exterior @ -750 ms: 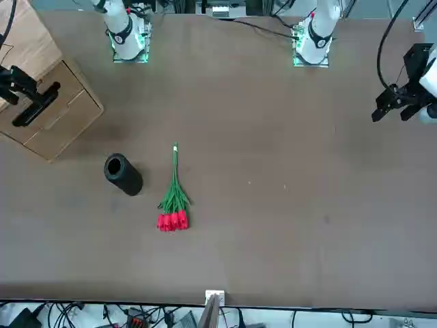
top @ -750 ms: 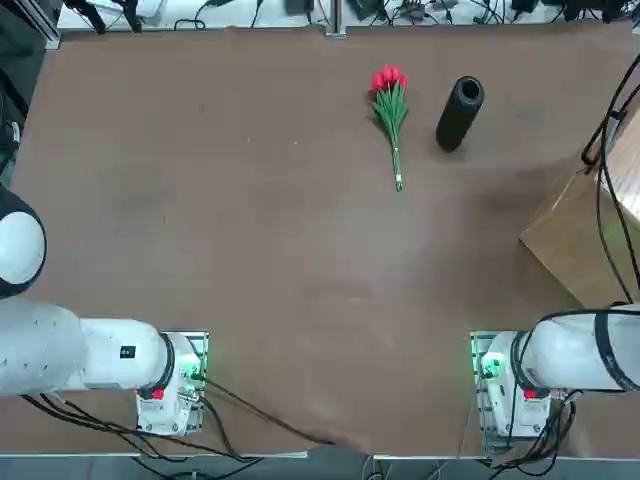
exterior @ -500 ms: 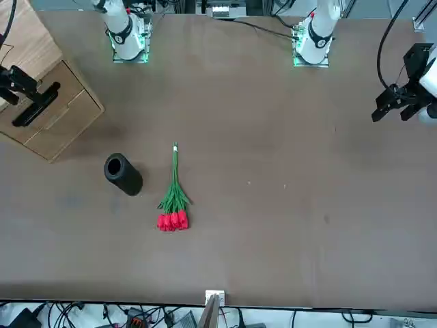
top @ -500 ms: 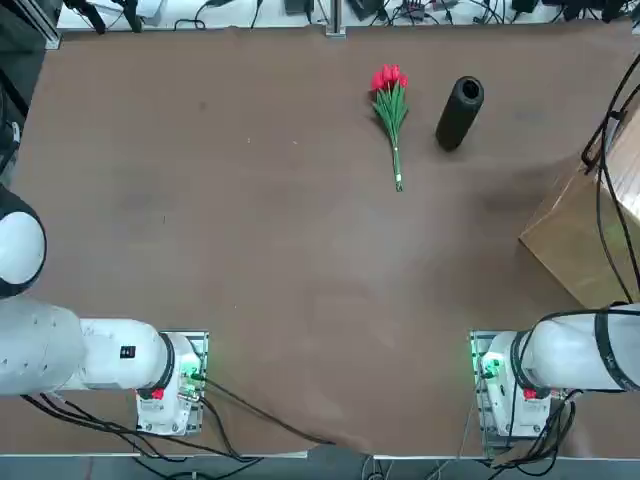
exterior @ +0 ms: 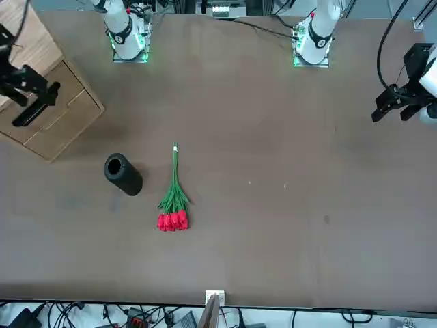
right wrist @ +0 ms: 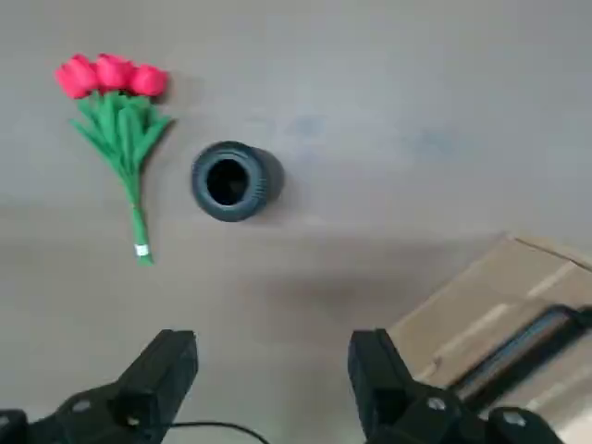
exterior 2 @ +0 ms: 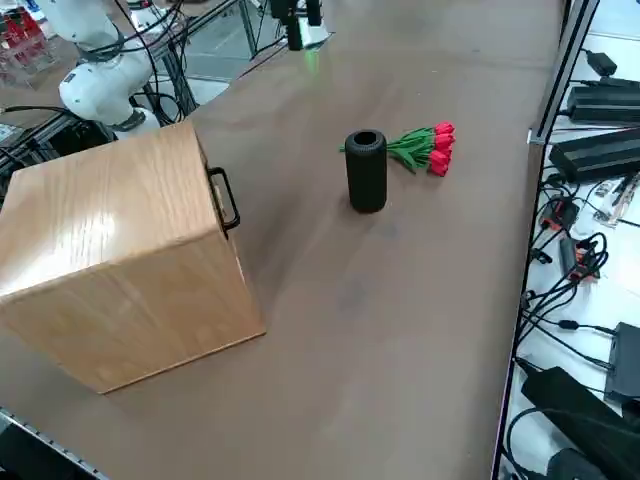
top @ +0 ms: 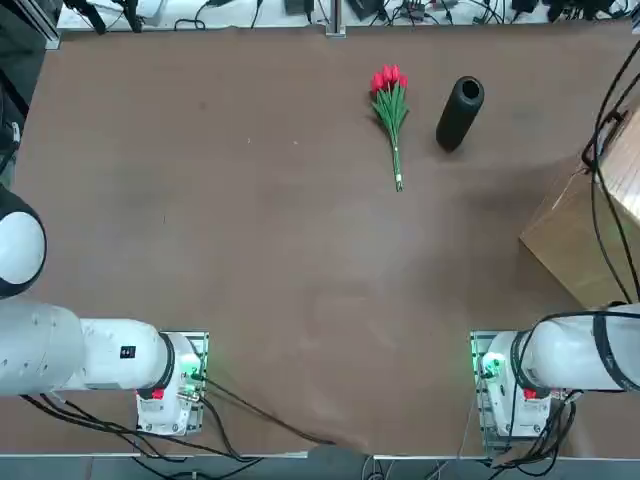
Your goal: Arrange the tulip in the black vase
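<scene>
While the right hand (right wrist: 268, 370) hangs high with fingers apart, the flat tulip (top: 390, 110) risks slipping; a careless sweep could topple the black vase (top: 459, 113) beside it.

The right arm (top: 575, 352) is glossy white with rounded link shells and a dark band near its shoulder joint. Its base (top: 505, 385) sits on a metal plate lit green, with a small red patch below, and black cables trail from it. The right gripper (right wrist: 273, 384) is black, its two blocky matte fingers (right wrist: 166, 365) standing apart, with small pale screws further back
</scene>
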{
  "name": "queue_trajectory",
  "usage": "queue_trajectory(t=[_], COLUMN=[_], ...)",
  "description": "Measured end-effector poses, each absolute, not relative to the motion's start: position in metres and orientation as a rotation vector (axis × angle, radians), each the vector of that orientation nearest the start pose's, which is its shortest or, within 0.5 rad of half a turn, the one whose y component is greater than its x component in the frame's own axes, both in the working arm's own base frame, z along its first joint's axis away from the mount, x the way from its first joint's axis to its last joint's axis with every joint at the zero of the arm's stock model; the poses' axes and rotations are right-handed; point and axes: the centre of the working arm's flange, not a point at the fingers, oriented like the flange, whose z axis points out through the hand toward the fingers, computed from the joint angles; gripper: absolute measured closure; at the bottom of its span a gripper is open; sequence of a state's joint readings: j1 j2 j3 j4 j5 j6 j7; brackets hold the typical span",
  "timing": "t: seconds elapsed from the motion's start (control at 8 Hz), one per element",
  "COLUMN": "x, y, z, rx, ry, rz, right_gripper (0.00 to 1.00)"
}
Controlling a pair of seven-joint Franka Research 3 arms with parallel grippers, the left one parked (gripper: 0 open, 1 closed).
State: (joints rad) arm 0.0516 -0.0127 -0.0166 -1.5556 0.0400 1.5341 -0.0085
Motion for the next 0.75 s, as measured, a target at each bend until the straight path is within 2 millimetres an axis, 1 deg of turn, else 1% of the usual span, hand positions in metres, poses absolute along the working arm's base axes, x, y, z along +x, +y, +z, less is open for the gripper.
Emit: queue_trajectory(t=[0.12,0.25,0.38,0.5,0.75], x=[0.553,0.559,0.568,0.576,0.589], y=[0.050,0.080,0.114,0.145,0.203], z=[0.627,0.614,0.594,0.566,0.495], rx=[-3.096,-3.091,-3.083,-3.079,-3.081], ry=[-0.134,-0.207,-0.267,-0.273,-0.199], rz=[0.010,0.007,-0.004,-0.024,-0.035], right_gripper=[0.00,0.00,0.00,0.00,0.00])
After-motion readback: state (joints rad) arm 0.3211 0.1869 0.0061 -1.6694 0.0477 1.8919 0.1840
